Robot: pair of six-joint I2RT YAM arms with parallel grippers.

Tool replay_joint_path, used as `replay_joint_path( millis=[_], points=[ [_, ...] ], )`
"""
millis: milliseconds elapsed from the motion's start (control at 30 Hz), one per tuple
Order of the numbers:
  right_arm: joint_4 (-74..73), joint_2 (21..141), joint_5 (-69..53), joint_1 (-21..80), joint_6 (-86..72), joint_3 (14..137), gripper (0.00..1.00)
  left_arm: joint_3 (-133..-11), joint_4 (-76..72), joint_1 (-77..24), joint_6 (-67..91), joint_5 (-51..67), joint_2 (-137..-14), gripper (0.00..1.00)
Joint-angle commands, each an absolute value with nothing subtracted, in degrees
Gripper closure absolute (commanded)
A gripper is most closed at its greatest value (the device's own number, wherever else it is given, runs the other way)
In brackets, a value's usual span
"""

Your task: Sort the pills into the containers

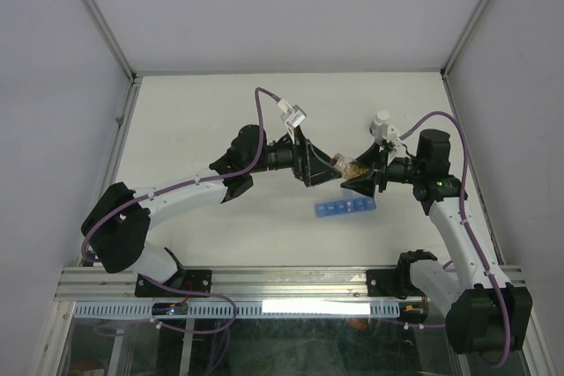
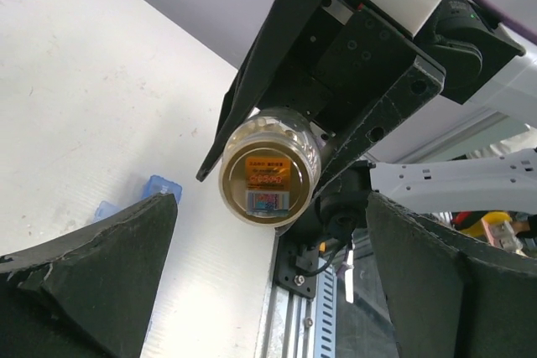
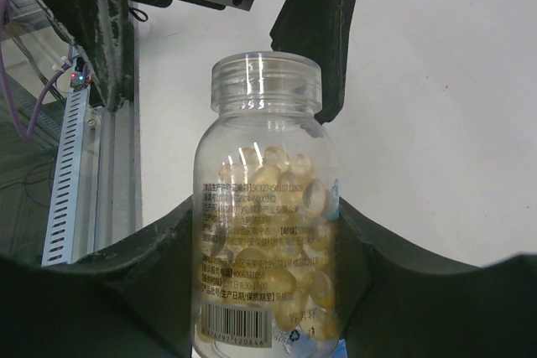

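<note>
Right tool (image 3: 267, 211) pinching clear plastic bottle (image 3: 264, 115) of amber gel pills (image 3: 294, 282) (neck capped) — left tool (image 2: 270, 203) spread wide facing it, translucent-blue pill organizer (image 1: 345, 209) on white bench (image 1: 220, 121) below.

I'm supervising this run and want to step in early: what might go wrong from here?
1. The right gripper holds the bottle in mid-air, seemingly not over the organizer; pills leaving it could hit the table.
2. The open left gripper sits close to the bottle's end; a bump could shift it.
3. Many pills, a narrow organizer: tipping may pour too many.
</note>
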State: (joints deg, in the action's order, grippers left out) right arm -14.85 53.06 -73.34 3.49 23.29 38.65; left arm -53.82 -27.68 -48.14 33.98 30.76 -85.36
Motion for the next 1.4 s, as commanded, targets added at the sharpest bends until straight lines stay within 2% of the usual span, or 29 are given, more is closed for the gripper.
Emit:
replay_joint_path(
  millis=[0, 67, 233, 267, 367, 933, 1000, 1233, 1367],
  points=[
    [-12.3, 52.2, -74.1, 3.7, 23.6, 41.1, 1.00, -52.2, -35.8, -47.0, 37.5, 28.8, -82.6, 0.01],
    [-12.3, 52.3, -74.1, 3.7, 23.6, 41.1, 1.00, -52.6, -36.6, -47.0, 38.3, 29.4, -83.0, 0.03],
    [-12.3, 52.3, -74.1, 3.6, 23.6, 41.1, 1.00, -53.7, -36.6, -47.0, 39.4, 30.3, -83.9, 0.32],
    [-12.3, 52.3, -74.2, 3.7, 23.6, 41.1, 1.00, -54.0, -36.6, -47.1, 39.6, 30.6, -84.2, 0.35],
    [-12.3, 52.4, -74.1, 3.7, 23.6, 41.1, 1.00, -54.7, -36.2, -47.2, 39.8, 31.6, -84.6, 0.39],
    [-12.3, 52.4, -74.0, 3.7, 23.6, 41.0, 1.00, -57.2, -33.9, -47.7, 39.0, 32.6, -86.7, 0.44],
    [-12.3, 52.4, -74.0, 3.7, 23.7, 41.0, 1.00, -57.3, -33.8, -47.7, 39.0, 32.7, -86.8, 0.47],
    [-12.3, 52.4, -74.1, 3.6, 23.6, 41.0, 1.00, -57.9, -33.2, -47.7, 38.2, 35.0, -87.6, 0.67],
    [-12.3, 52.3, -74.2, 3.6, 23.6, 41.1, 1.00, -58.0, -35.1, -47.7, 34.5, 41.3, -88.5, 0.74]
  ],
)
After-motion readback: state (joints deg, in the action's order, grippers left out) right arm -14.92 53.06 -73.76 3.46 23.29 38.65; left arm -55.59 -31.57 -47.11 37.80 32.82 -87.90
